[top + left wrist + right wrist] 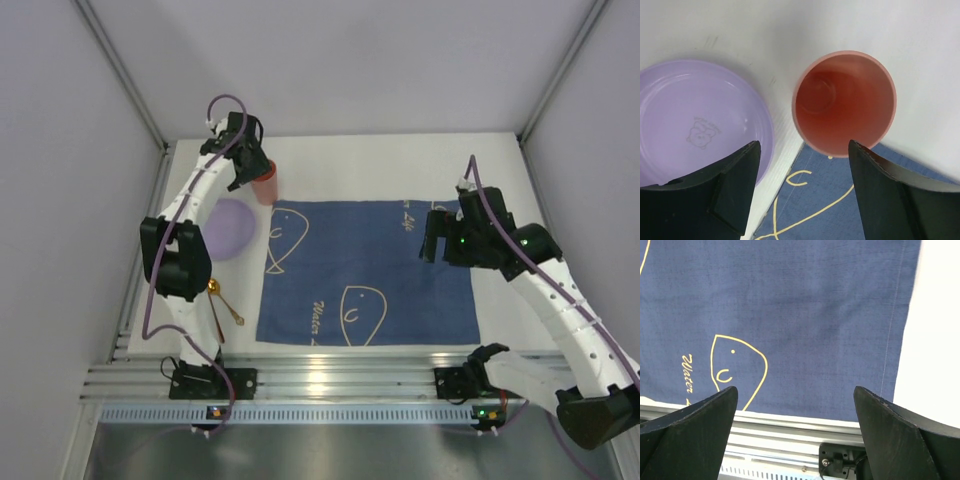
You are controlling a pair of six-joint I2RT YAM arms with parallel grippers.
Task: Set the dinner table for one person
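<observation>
While the left gripper (804, 150) hovers over the pink cup (845, 100) with fingers apart and gripping nothing, the right gripper (795, 390) is spread wide above the blue cloth (815, 305), toward its 3 o'clock edge. Yellow script on the cloth reads "Water" beside a fish outline. The cloth lies mid-way on the white dinner table (400, 160), with the cup at its 11 o'clock corner and the lilac plate (690, 110) at 9 o'clock. The plate's stamp is too small to read.
</observation>
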